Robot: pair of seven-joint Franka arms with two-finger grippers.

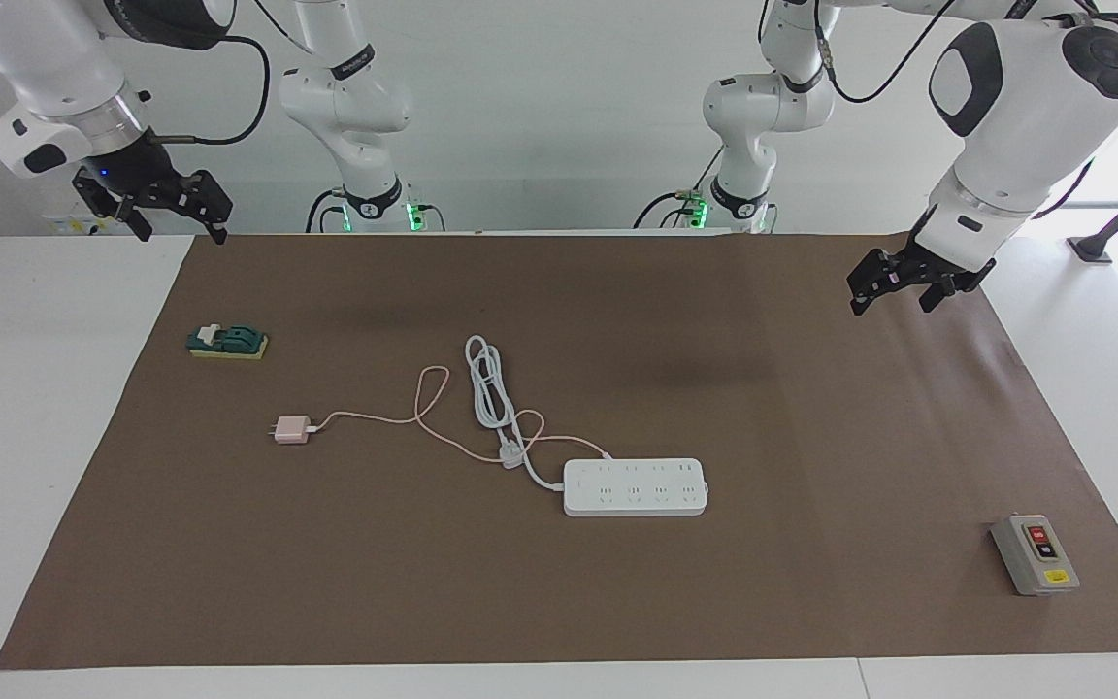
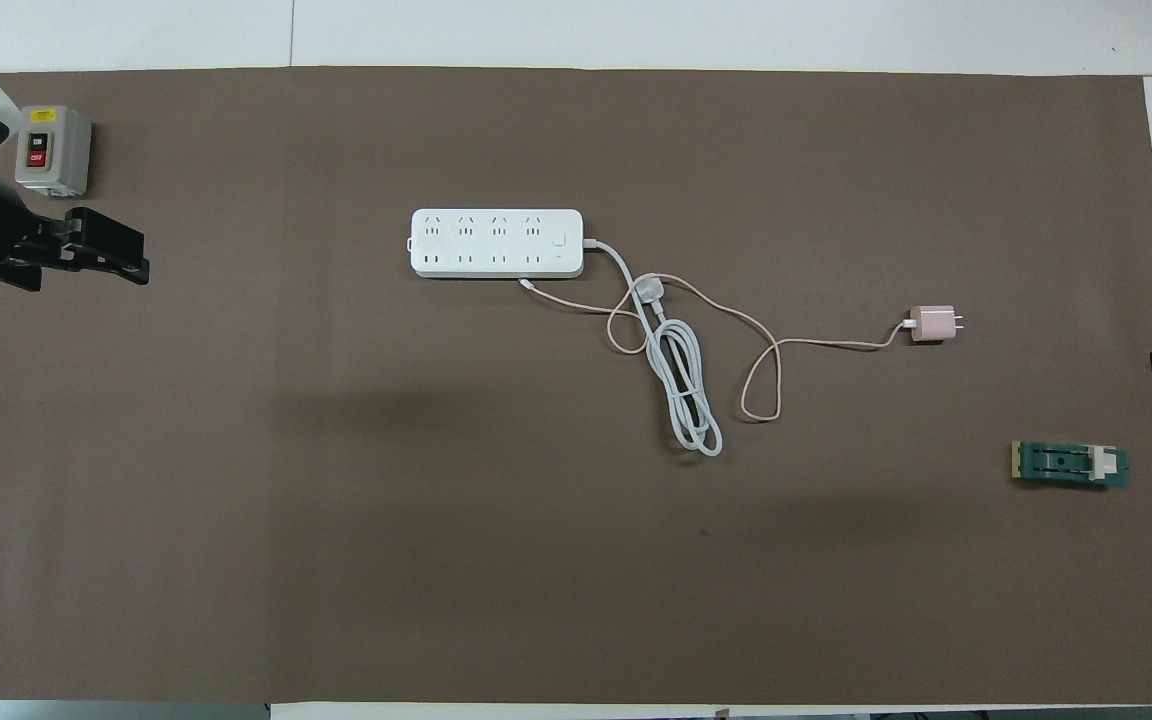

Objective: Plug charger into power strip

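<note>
On the brown mat, the pink charger lies toward my right arm's end, well apart from the white power strip, so my empty, spread right gripper should pinch its flat sides, keeping its 2 prongs clear, while my left gripper waits, spread.

Pale-pink charger lies unplugged beside the flat white power strip, toward the right arm's end.

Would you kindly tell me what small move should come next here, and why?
Probably bring the right pincer down over the charger. It lies unplugged toward that arm's end, apart from the power strip, and both pincers hang open and empty; the left pincer waits.
</note>
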